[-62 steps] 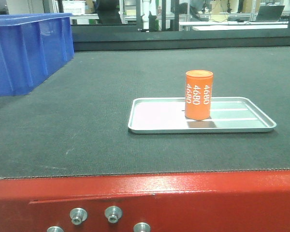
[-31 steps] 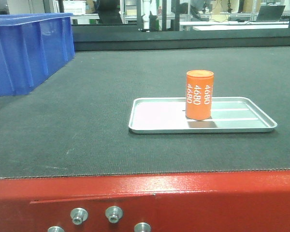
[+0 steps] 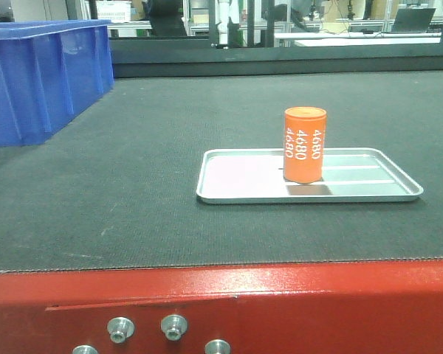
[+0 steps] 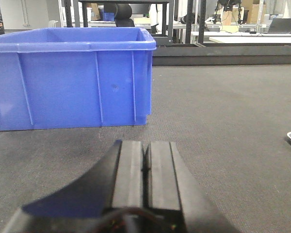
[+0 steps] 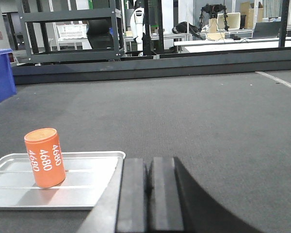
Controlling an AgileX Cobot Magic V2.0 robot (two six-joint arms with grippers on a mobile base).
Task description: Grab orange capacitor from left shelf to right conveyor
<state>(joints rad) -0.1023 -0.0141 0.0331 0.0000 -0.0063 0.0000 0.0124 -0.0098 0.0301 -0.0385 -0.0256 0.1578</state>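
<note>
The black belt of the right conveyor (image 3: 133, 169) spans the front view above its red frame (image 3: 280, 310) with silver bolts (image 3: 173, 326), and a blue bin (image 3: 37, 77) stands at its far left. A shallow metal tray (image 3: 236, 181) lies flat on the belt right of centre, and the orange capacitor (image 3: 304, 144) stands upright inside it, near the tray's middle, free of both grippers. The left gripper (image 4: 145, 165) sits low over the belt facing the bin, and the right gripper (image 5: 146, 194) sits short of the tray, out of the front view; each has its fingers pressed together on nothing.
</note>
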